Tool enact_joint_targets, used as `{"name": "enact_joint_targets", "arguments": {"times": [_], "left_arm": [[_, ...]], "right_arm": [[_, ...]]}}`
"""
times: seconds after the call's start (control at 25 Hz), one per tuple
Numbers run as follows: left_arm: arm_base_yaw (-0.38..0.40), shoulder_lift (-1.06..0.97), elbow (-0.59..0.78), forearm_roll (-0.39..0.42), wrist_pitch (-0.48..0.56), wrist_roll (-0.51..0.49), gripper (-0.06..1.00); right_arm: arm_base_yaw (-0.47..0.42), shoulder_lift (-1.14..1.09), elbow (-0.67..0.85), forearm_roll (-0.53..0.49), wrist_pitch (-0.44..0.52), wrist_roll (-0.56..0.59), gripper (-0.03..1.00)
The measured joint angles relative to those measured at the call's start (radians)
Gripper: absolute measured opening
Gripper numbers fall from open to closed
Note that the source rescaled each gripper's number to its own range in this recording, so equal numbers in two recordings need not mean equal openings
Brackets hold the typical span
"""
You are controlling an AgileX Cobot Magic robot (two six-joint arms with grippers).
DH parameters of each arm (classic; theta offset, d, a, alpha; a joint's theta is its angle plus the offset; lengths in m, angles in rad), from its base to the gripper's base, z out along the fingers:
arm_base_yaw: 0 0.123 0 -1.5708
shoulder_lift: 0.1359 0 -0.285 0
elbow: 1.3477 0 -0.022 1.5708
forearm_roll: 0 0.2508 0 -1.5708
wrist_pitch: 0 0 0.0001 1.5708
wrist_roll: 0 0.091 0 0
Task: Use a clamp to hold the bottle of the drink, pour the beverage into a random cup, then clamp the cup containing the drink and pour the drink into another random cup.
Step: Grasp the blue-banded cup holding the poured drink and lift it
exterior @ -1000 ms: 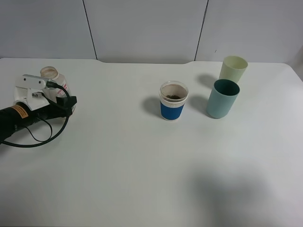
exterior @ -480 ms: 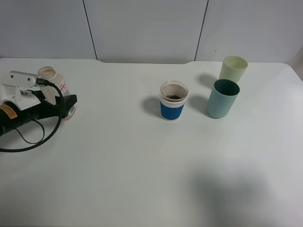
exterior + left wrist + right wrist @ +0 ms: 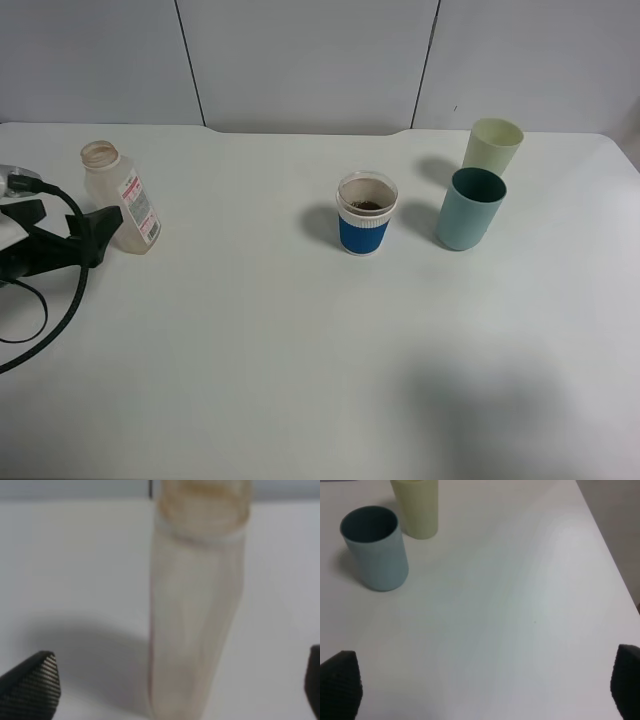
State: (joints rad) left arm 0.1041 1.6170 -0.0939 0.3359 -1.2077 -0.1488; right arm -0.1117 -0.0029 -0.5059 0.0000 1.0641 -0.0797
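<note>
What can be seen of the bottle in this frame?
The bottle is tall, squarish, translucent plastic with a brownish tint, a wide round uncapped neck and a red-and-white label on one side. It stands upright on the white table, near its left edge, and looks nearly empty. Nothing touches it: the left claw faces it with its jaws wide apart on either side, clear of it.

bottle (image 3: 118, 197): cloudy translucent plastic, smooth, slight sheen. label (image 3: 141, 210): looks like printed paper or film, can't tell which. blue-banded cup (image 3: 365, 214): matt blue sleeve, white ribbed band, clear plastic rim. teal cup (image 3: 470, 208) and pale yellow-green cup (image 3: 491, 146): smooth matt plastic. table (image 3: 300, 380): white, smooth, matt. left gripper (image 3: 172, 687) and right gripper (image 3: 482, 687): pads (image 3: 31, 685) black, matt, fine ribbed texture.
</note>
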Motion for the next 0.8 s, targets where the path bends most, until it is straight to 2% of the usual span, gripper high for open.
{"name": "enact_joint_targets", "arguments": {"times": [0.24,0.44,0.68,0.8], "left_arm": [[0.0,-0.305,0.005,-0.028,0.262,-0.064,1.0],[0.0,-0.578,-0.059,-0.03,0.538,-0.143,1.0],[0.0,-0.876,-0.219,-0.03,0.933,-0.173,1.0],[0.0,-0.987,-0.306,-0.03,1.181,-0.17,1.0]], "right_arm": [[0.0,0.0,0.0,0.0,0.0,0.0,1.0],[0.0,0.0,0.0,0.0,0.0,0.0,1.0],[0.0,0.0,0.0,0.0,0.0,0.0,1.0],[0.0,0.0,0.0,0.0,0.0,0.0,1.0]]}}
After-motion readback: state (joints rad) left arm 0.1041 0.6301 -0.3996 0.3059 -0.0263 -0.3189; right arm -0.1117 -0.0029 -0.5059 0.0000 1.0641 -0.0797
